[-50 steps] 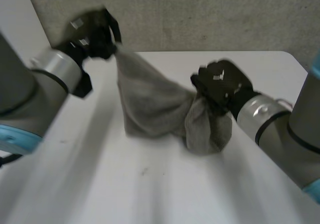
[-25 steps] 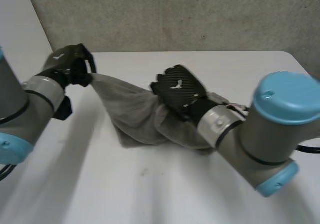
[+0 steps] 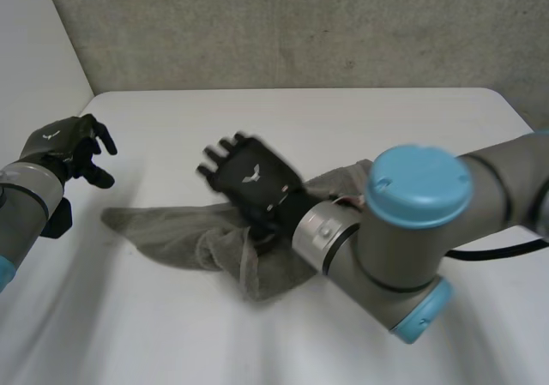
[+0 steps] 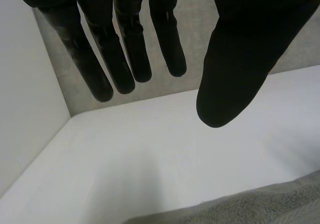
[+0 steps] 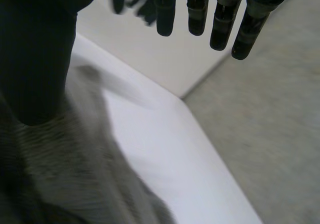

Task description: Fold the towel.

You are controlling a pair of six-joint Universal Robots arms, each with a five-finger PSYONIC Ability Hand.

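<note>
grey towel (image 3: 163, 229) rumpled on white table (image 3: 412, 119)

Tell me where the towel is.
Head view: the towel lies crumpled on the table under the right hand, one corner pointing toward the separate left hand.

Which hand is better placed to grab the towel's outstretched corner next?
Probably the left. The left hand, open, hangs close to the outstretched corner of the towel; the right hand, also open, is over the bunched middle.
</note>
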